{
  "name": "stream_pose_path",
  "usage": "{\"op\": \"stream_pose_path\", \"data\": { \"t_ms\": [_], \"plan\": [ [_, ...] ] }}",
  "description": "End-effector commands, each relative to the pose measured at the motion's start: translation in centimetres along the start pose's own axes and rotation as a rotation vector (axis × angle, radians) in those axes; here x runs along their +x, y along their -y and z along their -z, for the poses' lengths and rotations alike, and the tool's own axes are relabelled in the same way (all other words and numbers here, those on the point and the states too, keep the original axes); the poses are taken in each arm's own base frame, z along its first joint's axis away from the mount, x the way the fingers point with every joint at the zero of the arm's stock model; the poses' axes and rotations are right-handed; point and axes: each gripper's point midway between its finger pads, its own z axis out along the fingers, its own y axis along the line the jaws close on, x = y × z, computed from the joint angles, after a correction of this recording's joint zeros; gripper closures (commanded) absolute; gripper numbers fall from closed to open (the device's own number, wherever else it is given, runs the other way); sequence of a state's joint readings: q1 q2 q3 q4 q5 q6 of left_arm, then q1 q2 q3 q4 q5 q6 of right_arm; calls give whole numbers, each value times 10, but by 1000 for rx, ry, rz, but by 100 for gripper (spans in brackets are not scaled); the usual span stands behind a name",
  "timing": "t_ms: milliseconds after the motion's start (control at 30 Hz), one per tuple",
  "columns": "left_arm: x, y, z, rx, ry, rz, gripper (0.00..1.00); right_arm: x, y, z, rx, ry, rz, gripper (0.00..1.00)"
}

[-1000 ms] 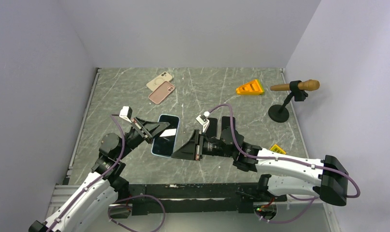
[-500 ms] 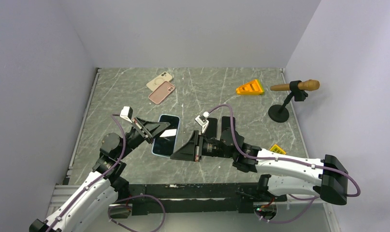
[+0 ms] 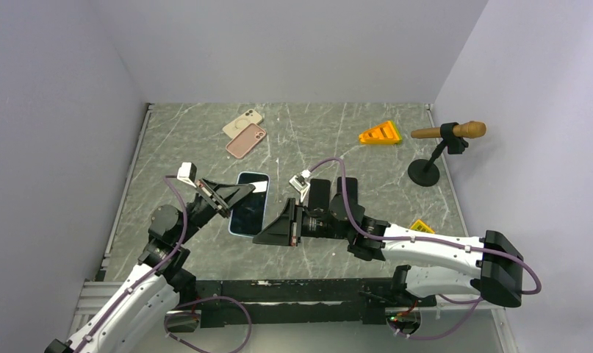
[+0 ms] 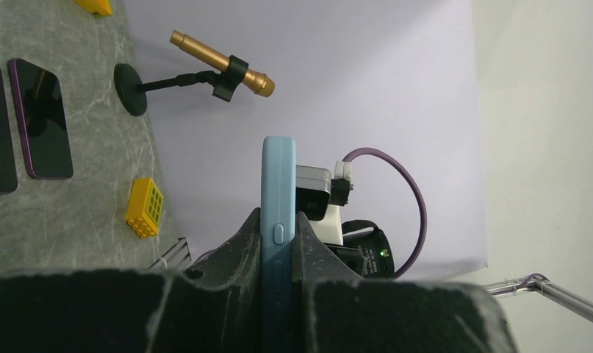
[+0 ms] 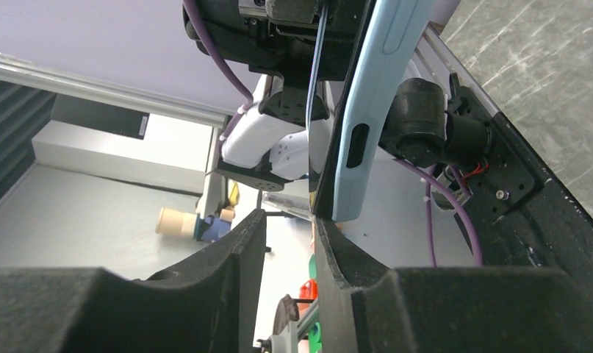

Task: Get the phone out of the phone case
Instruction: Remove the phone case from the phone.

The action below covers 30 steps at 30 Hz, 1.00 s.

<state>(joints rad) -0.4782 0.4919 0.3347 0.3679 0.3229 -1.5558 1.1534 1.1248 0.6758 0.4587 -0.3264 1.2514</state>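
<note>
The left gripper [image 4: 278,234] clamps one long edge of the phone [image 3: 248,215], which sits in its light-blue phone case [image 4: 277,176] and is held off the desk, left of centre and toward the near edge, screen facing up. The right gripper [image 5: 289,224], its fingers a narrow gap apart with nothing between them, points at the phone's near end, just beside the case's corner. A pink phone [image 3: 246,140] case and a beige phone [image 3: 242,123] case lie toward the far left corner.
</note>
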Motion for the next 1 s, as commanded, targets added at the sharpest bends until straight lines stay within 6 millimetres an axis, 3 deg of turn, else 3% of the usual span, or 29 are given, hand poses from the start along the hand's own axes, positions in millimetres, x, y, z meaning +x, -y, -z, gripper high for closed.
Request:
{"op": "stream_pose_path", "data": {
  "t_ms": [0, 367, 567, 967],
  "plan": [
    [11, 54, 10, 166, -52, 6, 100, -30, 9, -2, 33, 125, -4, 65],
    [13, 66, 14, 199, -64, 18, 100, -36, 27, 0, 69, 150, -12, 62],
    [16, 66, 15, 202, -77, 30, 100, -44, 26, -1, 70, 157, -6, 61],
    [19, 72, 16, 224, -94, 36, 100, -60, 56, -1, 165, 188, -71, 59]
  ]
}}
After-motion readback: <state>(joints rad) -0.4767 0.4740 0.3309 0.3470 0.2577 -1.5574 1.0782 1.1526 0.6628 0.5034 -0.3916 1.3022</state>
